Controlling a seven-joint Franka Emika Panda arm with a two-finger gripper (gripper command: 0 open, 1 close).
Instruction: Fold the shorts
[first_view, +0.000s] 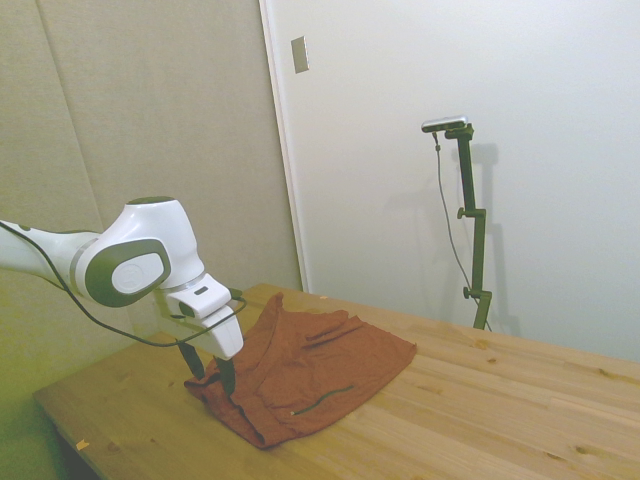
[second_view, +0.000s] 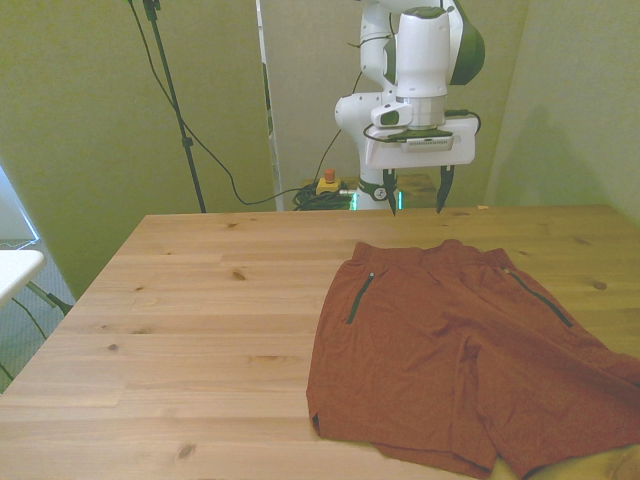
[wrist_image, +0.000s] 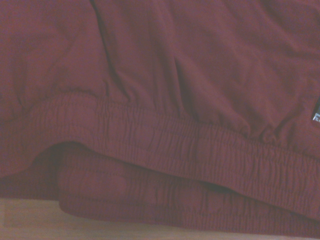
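A robotics lab or test room. A white robot arm (second_view: 420, 60) is mounted at the wooden table's (second_view: 200, 300) 12 o'clock edge, against bare panelled walls (first_view: 150, 120). Behind its base, cables (second_view: 300, 195) and a red emergency-stop button (second_view: 327, 181) lie on a raised stand.

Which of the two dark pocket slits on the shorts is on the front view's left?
The shorter slit on the shorts, near their left edge; the other runs longer, toward the right.
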